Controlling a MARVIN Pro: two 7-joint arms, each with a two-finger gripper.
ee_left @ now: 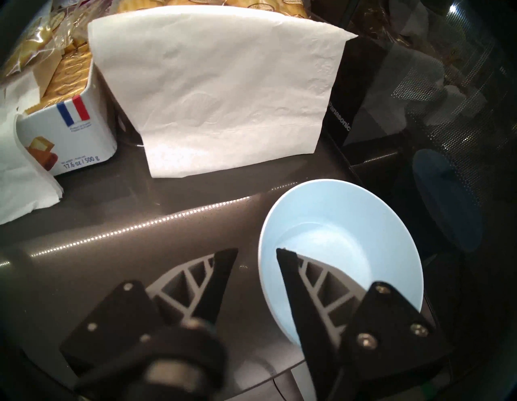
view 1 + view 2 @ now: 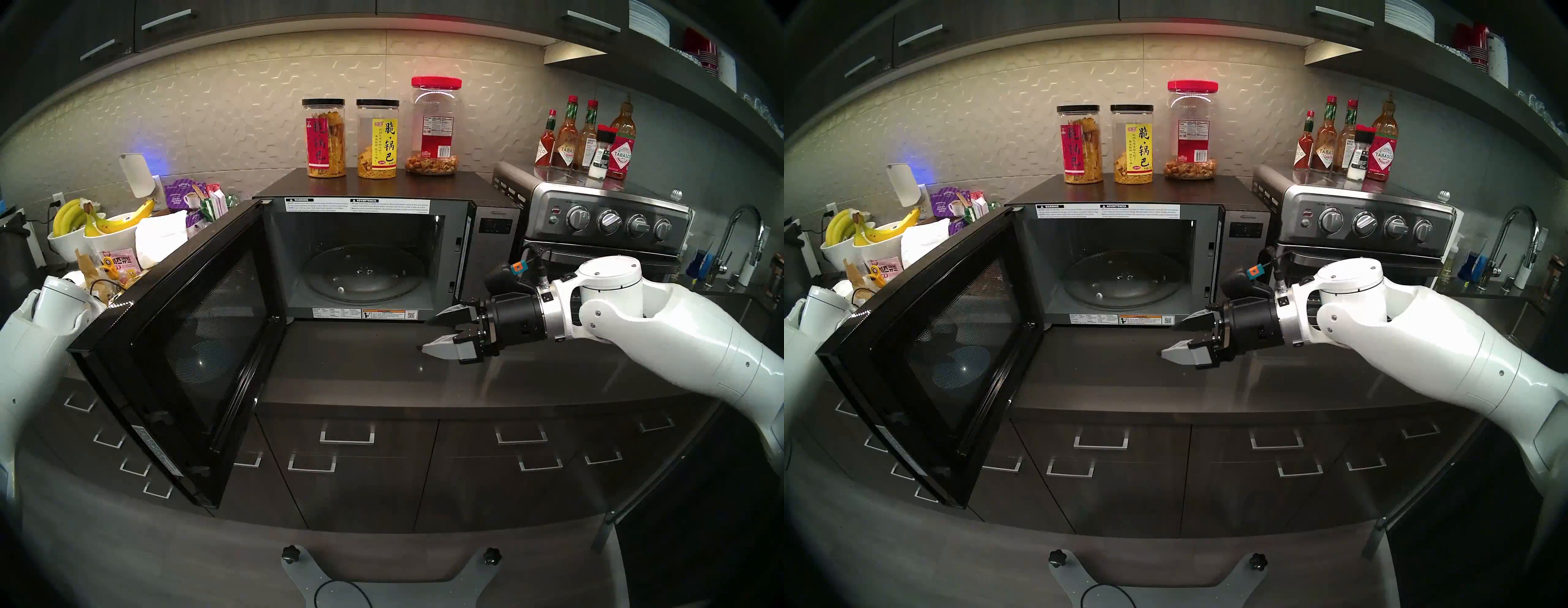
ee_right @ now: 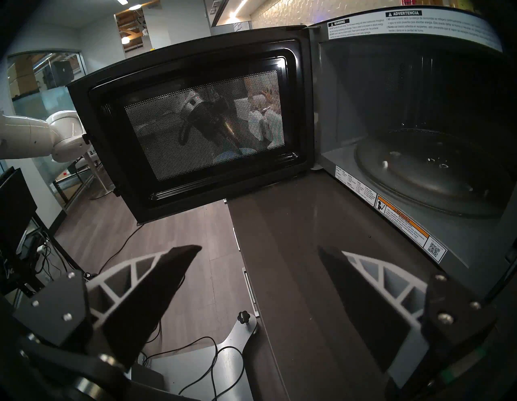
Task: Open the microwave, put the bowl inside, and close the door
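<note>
Grasp stage, bowl pick-up: the microwave (image 2: 496, 229) stood with its door (image 2: 178, 339) swung wide to the left and its glass turntable (image 2: 360, 276) bare, so the opening step looked done and the bowl (image 1: 349, 224) had yet to go in. The bowl sat upright on the counter (image 2: 382, 361) behind the open door, just beside the door's outer face and near a standing white napkin (image 1: 218, 92). Your left gripper (image 1: 256, 252) straddled the bowl's near rim, one finger inside and one outside, jaws partly drawn in. They had not yet pinched the wall, since the outer finger still stood clear of it. Your right gripper (image 2: 426, 334) hung empty, jaws spread, above the counter in front of the cavity. To do this step well, you probably needed to seat the rim deep between the pads before lifting, as a thin plastic wall was likely to tilt or slip in a shallow pinch. You also needed to lift clear of the door's top edge, since the door stood between the bowl and the cavity, and to keep the right arm out of that path.
</note>
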